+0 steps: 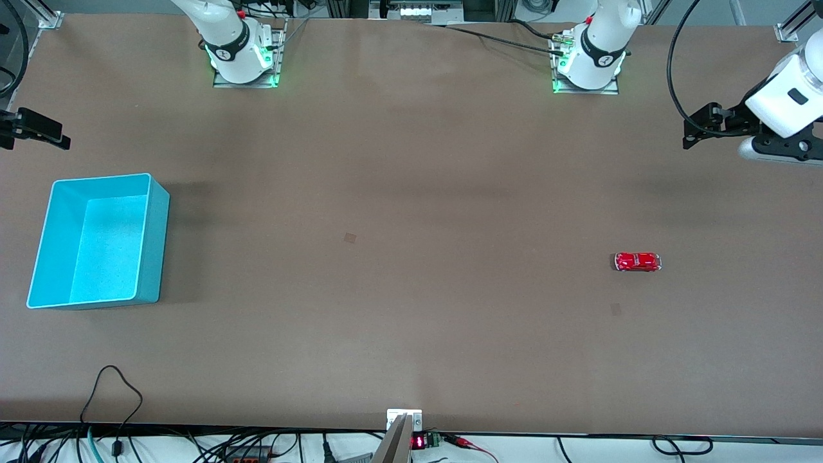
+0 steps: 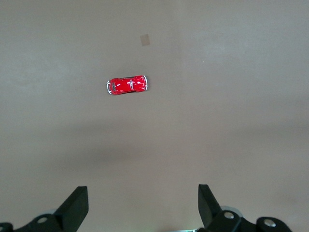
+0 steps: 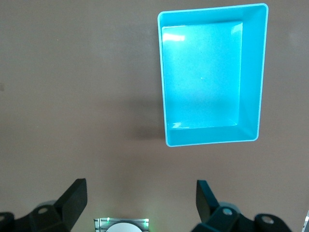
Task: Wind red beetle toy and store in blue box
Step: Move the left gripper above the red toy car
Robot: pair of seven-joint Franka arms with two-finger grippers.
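**A:** The left claw hangs high over the left arm's end of the tabletop, fingers spread wide with nothing between them. Where's the toy from there?

**B:** The red beetle toy sits alone on the tabletop, out ahead of that claw and lower, well apart from it. In the left wrist view the car lies out past the fingertips and off to one side of the midline between them, so I'd judge the claw needs to travel forward, shift sideways, then descend

**A:** And its long axis?

**B:** It runs along the table's length, toward each arm's end. In the left wrist view that looks roughly parallel to the line joining the two fingers, so as they stand they'd close on bumper and bumper. A quarter turn of the wrist would probably let them pinch the narrower sides instead

**A:** The right claw?

**B:** Also wide and empty, waiting up over the right arm's end, looking down on the blue box, which lies a little ahead of it. The box has nothing in it and is well apart from the toy

**A:** So which arm is nearer the car?

**B:** The left, clearly; the right is nearer the box
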